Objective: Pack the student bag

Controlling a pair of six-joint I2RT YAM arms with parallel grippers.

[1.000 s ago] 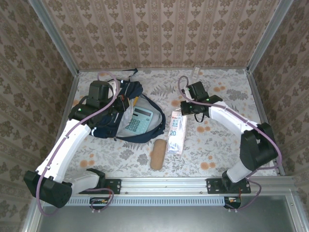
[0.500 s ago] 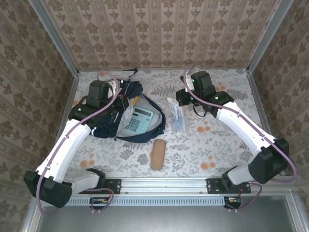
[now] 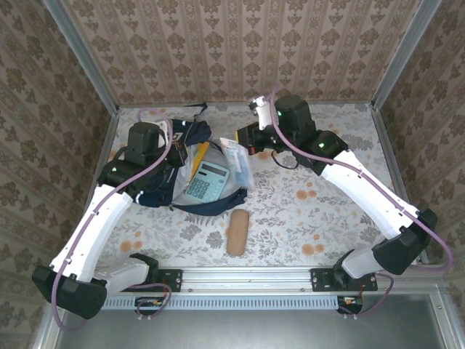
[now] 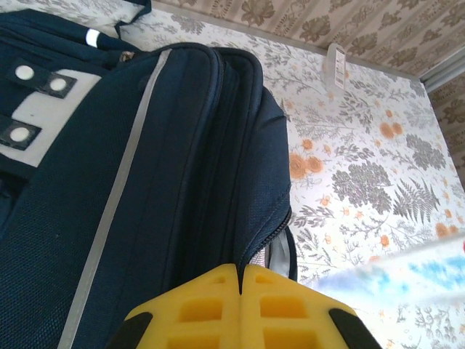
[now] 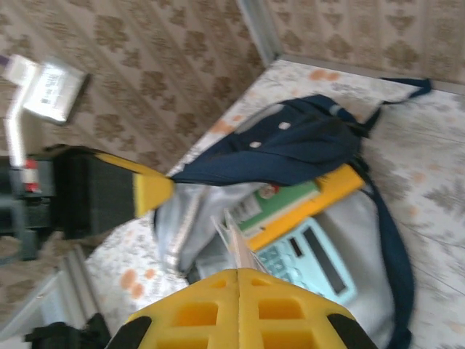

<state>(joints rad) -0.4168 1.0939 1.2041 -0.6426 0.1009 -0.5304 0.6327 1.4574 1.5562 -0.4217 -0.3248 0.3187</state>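
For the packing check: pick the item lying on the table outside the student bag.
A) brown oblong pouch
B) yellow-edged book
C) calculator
A: the brown oblong pouch lies on the table just outside the student bag; the calculator and the yellow-edged book sit inside it.

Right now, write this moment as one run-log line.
left pincer: shut on student bag | right pincer: shut on clear packet, over bag opening

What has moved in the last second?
The right gripper lifted the packet off the table and carried it left, over the open mouth of the bag; it is shut on it. The left gripper kept holding the bag open, shifting only slightly. The calculator in the bag and the brown pouch on the table stayed put.
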